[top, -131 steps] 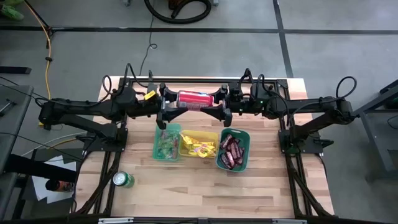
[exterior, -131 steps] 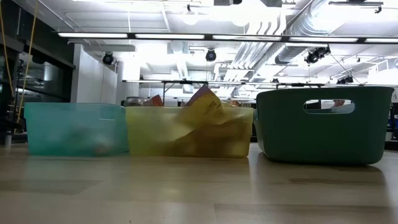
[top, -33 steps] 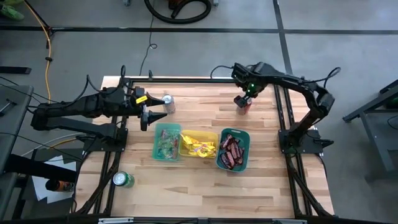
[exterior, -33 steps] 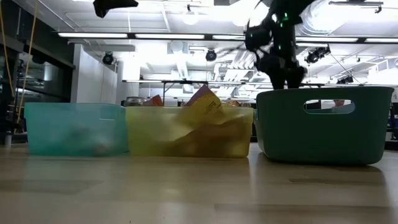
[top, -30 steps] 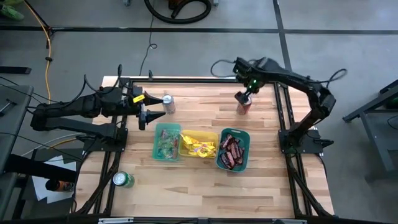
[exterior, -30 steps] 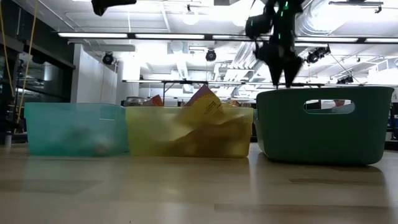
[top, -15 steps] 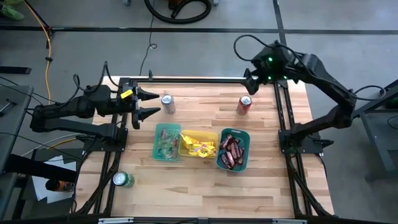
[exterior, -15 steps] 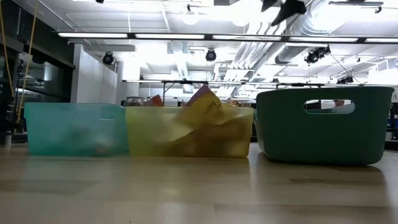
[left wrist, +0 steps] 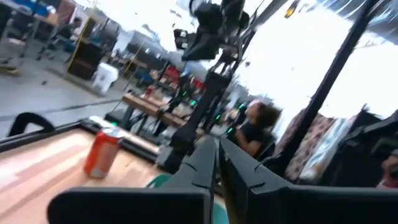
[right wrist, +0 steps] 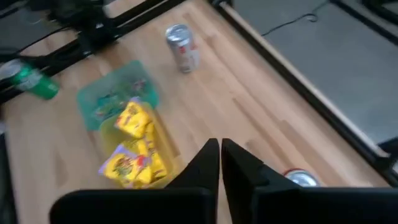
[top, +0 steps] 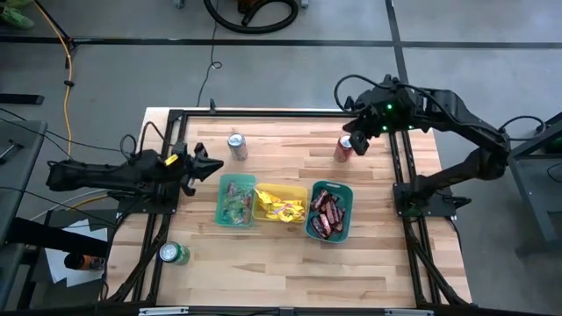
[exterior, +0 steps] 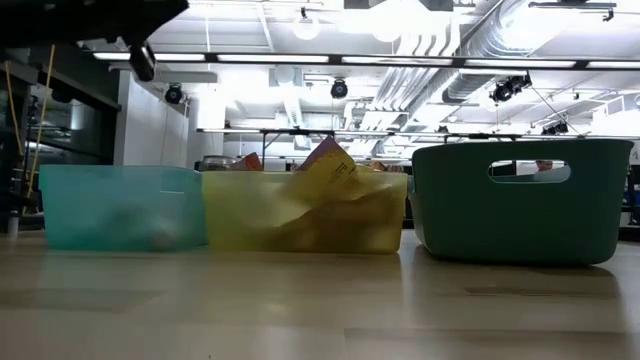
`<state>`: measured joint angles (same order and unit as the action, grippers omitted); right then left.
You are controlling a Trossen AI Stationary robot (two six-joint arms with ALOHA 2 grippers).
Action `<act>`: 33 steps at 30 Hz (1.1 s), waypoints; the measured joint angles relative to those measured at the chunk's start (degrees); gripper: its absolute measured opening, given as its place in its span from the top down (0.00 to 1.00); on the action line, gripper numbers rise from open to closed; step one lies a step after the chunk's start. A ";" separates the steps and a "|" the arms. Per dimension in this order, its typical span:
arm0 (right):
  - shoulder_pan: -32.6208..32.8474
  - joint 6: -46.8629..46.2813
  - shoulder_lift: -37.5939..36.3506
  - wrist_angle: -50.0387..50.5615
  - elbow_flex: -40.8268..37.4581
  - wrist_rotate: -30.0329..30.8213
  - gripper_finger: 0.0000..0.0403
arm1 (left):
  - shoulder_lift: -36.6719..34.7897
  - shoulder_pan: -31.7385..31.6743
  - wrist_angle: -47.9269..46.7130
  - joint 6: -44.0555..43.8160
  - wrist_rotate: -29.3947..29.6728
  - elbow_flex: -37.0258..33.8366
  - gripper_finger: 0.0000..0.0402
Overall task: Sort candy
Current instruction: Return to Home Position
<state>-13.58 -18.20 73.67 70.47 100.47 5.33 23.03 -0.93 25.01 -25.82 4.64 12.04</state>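
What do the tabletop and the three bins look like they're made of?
Tabletop: wood, with pale planked strips, visible grain and a light sheen.
Pale teal bin and yellow bin: probably thin plastic, translucent, since the contents show dimly through the walls.
Dark teal bin: probably thicker plastic, opaque and matte, with a moulded handle slot.
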 joint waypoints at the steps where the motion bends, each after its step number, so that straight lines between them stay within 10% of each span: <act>1: 0.70 0.00 0.02 -0.02 0.00 -1.01 0.96 | -1.16 0.45 1.63 -0.40 0.33 -1.48 0.98; 26: 17.81 -7.31 -7.06 0.78 -0.18 7.87 1.00 | -21.18 3.26 -1.69 0.37 4.66 -11.35 1.00; 33: 21.24 -7.96 -12.97 -15.76 -17.95 6.06 1.00 | -21.18 3.26 -3.19 -2.56 3.87 -11.35 1.00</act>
<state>7.67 -26.15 60.71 54.71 82.52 11.39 1.85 2.33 21.82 -28.38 8.51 0.69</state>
